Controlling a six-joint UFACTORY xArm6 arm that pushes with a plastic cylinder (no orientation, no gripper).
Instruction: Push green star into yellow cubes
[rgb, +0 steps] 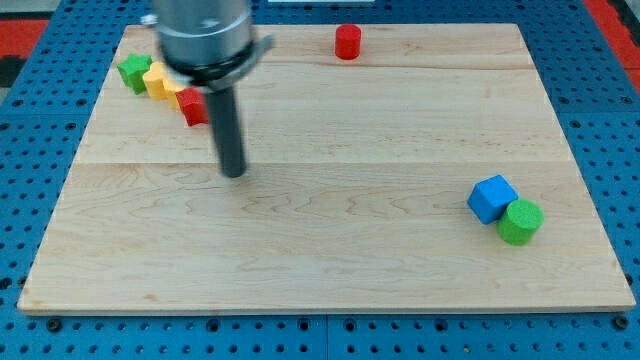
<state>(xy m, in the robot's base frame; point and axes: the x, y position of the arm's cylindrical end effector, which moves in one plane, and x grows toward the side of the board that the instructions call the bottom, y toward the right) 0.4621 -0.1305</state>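
The green star (133, 71) lies at the view's top left and touches the left side of the yellow blocks (160, 82), whose shape is partly hidden by the arm. A red block (193, 106) sits against the right end of the yellow ones. My tip (233, 172) rests on the board below and to the right of this row, apart from all of the blocks. The rod rises from it to the grey arm body at the view's top.
A red cylinder (347, 42) stands near the top edge of the wooden board (400, 250). A blue cube (492, 198) and a green cylinder (520, 221) touch each other at the right. Blue pegboard surrounds the board.
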